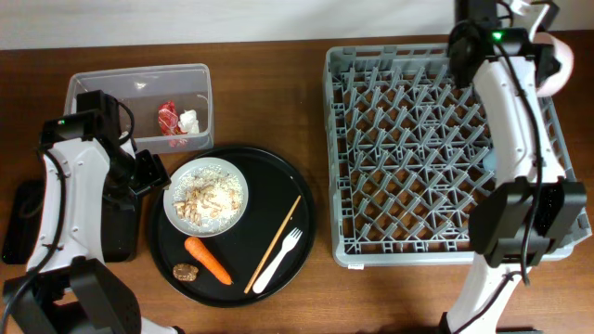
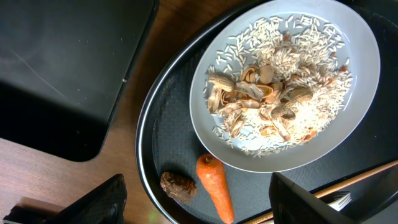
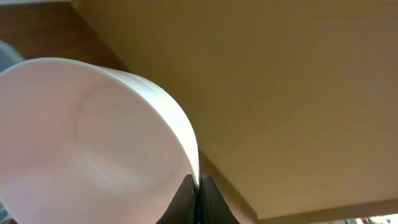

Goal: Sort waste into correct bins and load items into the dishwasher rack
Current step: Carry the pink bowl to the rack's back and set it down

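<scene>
At rack's far-right corner: R gripper (image 3: 198,186) pinched tight on rim of cream-pink bowl (image 3: 93,143), held up off dishwasher rack (image 1: 408,255). Tip bowl on edge btwn pegs, lower slow, release only once seated. L gripper (image 1: 151,173) jaws apart, empty, over plate (image 2: 364,68).
</scene>
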